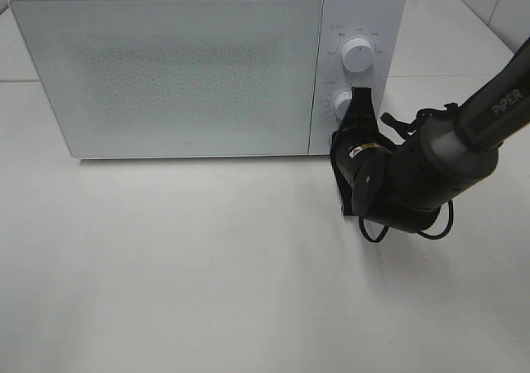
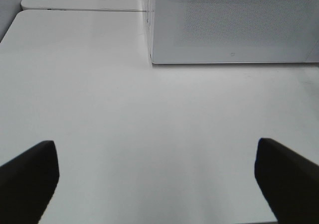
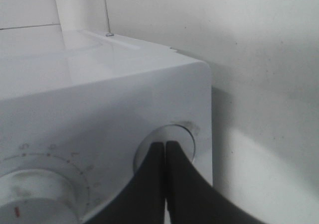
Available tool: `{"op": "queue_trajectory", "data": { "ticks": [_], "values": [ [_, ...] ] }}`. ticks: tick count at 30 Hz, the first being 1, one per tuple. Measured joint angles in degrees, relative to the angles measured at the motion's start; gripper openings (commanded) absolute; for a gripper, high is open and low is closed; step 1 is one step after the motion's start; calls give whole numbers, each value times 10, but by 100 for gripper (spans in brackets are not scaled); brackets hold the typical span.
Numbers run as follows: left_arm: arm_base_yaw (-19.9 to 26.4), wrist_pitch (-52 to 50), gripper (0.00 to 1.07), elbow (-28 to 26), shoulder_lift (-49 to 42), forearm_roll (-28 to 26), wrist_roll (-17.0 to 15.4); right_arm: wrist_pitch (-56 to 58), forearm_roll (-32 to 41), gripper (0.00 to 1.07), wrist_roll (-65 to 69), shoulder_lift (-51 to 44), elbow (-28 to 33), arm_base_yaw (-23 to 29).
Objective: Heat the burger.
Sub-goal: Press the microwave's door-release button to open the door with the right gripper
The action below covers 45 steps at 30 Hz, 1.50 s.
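The right end effector (image 1: 362, 99) has its fingers pressed together. In the right wrist view its tip (image 3: 164, 148) sits on or just in front of the lower knob (image 3: 182, 136) of the microwave (image 1: 166, 75); actual contact cannot be confirmed. In the exterior high view the fingers' long axis runs from 6 to 12 o'clock, and the arm trails off toward 2 o'clock. The upper knob (image 1: 358, 54) stands at 12 o'clock from the tip, just beyond the lower one. The door (image 1: 174, 25) is closed and spreads away toward 9 o'clock.

The burger shows in no view. It is probably behind that frosted door, at about 9 to 10 o'clock from the tip, so the coming move likely opens the door.

The left end effector (image 2: 155, 149) hangs with fingers wide apart over bare worktop (image 2: 124, 109), well apart from the knobs, which makes the right arm the nearer one.
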Motion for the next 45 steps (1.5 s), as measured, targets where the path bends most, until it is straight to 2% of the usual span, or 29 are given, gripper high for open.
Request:
{"op": "queue_trajectory", "data": {
  "ticks": [26,45],
  "values": [
    [0,0,100,0,0,1,0,-22,63,0,-51,38,-58,9],
    [0,0,100,0,0,1,0,3,70,1,-65,36,-63,7]
  ]
}}
